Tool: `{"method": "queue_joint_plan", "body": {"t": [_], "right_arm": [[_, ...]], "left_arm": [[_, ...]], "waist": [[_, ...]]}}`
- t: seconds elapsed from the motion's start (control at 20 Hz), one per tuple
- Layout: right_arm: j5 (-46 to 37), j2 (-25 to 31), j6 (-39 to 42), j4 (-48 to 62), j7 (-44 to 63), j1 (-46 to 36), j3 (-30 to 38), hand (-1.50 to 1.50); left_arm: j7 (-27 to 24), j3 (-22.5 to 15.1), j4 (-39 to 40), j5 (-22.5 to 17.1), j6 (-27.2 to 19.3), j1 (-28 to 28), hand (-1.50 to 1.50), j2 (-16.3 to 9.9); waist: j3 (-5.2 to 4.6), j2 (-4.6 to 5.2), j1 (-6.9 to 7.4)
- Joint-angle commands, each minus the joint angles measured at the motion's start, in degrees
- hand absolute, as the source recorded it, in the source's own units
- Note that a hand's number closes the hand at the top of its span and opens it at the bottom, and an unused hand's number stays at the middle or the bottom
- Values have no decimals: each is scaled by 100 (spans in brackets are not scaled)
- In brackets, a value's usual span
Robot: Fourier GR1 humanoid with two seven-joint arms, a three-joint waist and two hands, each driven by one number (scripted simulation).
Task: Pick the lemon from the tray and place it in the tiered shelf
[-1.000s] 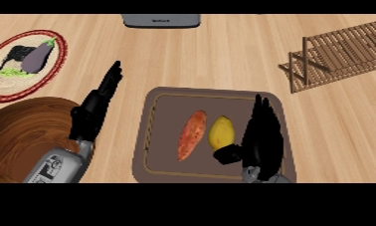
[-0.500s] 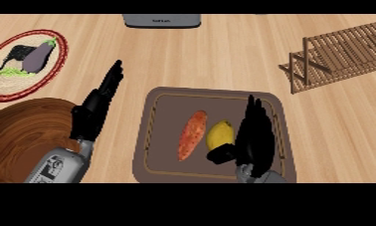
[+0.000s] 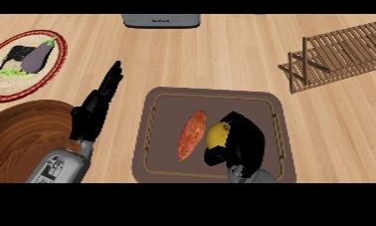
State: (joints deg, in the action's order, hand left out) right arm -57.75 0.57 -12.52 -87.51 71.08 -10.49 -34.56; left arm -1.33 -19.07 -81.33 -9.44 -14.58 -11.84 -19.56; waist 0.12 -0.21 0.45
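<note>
From my station I see the lemon point(image 3: 216, 135) lying on the brown tray point(image 3: 158, 120), in its right half, just beside an orange sweet potato point(image 3: 192, 135) on its left. The lemon's long axis runs roughly up and down the view, tilted a little, with its upper end leaning toward the right and away from me. My right hand point(image 3: 242, 143) is curled round the lemon from the right side: the fingers arch over its upper end and the thumb comes in under its lower end, so only the lemon's left face shows. I cannot tell whether the fruit is off the tray or resting on it.

My left hand point(image 3: 97, 108) hovers above the table point(image 3: 220, 56) to the left of the tray, fingers straight and pointing up the view, holding nothing. Beneath its forearm sits a dark round wooden bowl point(image 3: 29, 135). Farther up on the left is a red-rimmed plate point(image 3: 60, 51) with an eggplant point(image 3: 38, 56) on it. The tiered shelf point(image 3: 334, 56), made of wooden slats, stands at the right edge, well apart from the tray. A grey device point(image 3: 161, 20) sits at the top edge.
</note>
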Motion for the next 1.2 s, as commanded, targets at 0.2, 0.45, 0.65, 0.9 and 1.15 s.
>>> {"method": "queue_joint_plan", "body": {"t": [0.2, 0.45, 0.65, 0.9, 1.15], "right_arm": [[-239, -54, -408, 292, 1400, -408, -214, 150], [709, 1313, 471, -1061, -2000, 770, -724, 150], [1349, 2518, 527, -2157, -3561, 1212, -999, 150], [2634, 3154, -274, -3430, -4898, 1964, -142, 150], [3573, 4072, -243, -4869, -5381, 2864, 1042, 150]], "left_arm": [[294, 78, -241, 91, 4, -82, 0, 37], [371, 161, -317, 96, 29, 36, 0, 62], [298, 221, -197, 127, -39, 13, 0, 86], [216, 325, -130, 54, 91, 31, 0, 34], [346, 319, -204, 136, 24, 86, 0, 97]], "waist": [[-12, 15, 6], [0, -12, -59], [9, -28, -180], [14, -9, -263], [2, -22, -251]]}}
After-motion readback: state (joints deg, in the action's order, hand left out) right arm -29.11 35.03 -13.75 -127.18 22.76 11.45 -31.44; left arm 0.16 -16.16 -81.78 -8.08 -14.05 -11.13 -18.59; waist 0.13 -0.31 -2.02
